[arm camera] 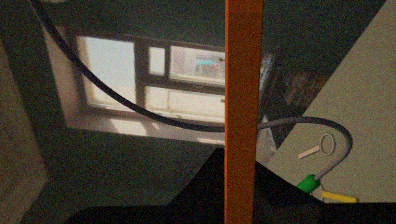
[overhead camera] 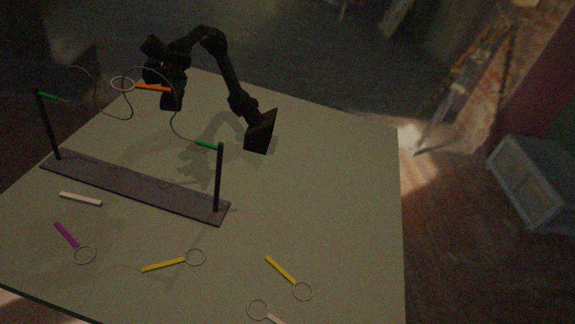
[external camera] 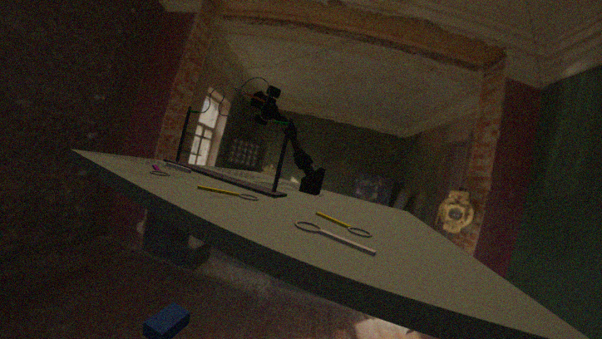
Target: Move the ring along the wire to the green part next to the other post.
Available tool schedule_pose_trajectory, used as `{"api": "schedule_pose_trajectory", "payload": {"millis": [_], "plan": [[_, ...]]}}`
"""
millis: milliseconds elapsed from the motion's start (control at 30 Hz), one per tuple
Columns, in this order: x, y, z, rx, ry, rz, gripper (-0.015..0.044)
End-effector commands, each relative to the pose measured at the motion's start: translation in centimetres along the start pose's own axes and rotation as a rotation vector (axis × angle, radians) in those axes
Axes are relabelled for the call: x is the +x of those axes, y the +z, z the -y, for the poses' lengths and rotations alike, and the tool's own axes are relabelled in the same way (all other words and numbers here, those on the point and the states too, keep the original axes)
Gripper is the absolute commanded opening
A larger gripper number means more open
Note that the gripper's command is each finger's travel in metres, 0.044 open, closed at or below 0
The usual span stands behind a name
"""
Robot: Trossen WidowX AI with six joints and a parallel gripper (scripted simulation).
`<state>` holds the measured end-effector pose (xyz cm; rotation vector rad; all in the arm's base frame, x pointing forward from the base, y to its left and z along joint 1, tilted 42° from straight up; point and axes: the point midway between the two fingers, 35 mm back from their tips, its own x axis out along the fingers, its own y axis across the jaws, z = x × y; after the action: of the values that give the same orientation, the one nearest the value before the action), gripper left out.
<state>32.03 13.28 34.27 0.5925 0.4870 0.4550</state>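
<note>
Ring w/ orange bar handle: thin pale ring [overhead camera: 111, 82] is seen up in the air, beyond the long side of the dark flat base board [overhead camera: 133, 183] [external camera: 235, 179] facing the arm [overhead camera: 229, 72] [external camera: 303, 158]; not at either green part.
Orange handle [overhead camera: 152, 86] [external camera: 258, 98] [arm camera: 242, 110]: held high beyond same side of board; seen approx. level in top view.
Gripper [overhead camera: 165, 89] [external camera: 259, 100] [arm camera: 225, 156]: black; clenched on orange handle.
Thin grey wire [overhead camera: 171, 122] [external camera: 254, 77] [arm camera: 165, 119]: curved in loops above/beyond board; seen crossing ring's opening in top view. In wrist view it is seen crossing handle; contact can't be told.
Green wire part, right in top view [overhead camera: 206, 144] [external camera: 281, 121] [arm camera: 309, 183]: borne above board's right end by black upright post [overhead camera: 218, 177] [external camera: 280, 162].
Green wire part, left in top view [overhead camera: 47, 95] [external camera: 194, 111]: borne by 2nd black post [overhead camera: 48, 126] [external camera: 183, 135], stood on board's left end.
Loose items: pale bar [overhead camera: 80, 198] [external camera: 179, 167] is laid just beside board, opp. side from arm; magenta-handled ring [overhead camera: 66, 234] [external camera: 155, 167] farther out. One yellow-handled ring [overhead camera: 163, 264] [external camera: 219, 191] is laid same side of board; another [overhead camera: 280, 269] [external camera: 333, 219] & pale-handled ring [overhead camera: 276, 318] [external camera: 345, 241] past board's right end.
</note>
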Motion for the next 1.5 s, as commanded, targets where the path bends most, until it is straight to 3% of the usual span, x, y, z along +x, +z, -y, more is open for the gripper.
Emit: {"api": "schedule_pose_trajectory", "payload": {"millis": [0,1467], "plan": [[-0.1,0.2,0.0,-0.044,-0.017,0.002,-0.015],[-0.5,0.8,2.1,-0.524,-0.282,-0.035,-0.015]]}}
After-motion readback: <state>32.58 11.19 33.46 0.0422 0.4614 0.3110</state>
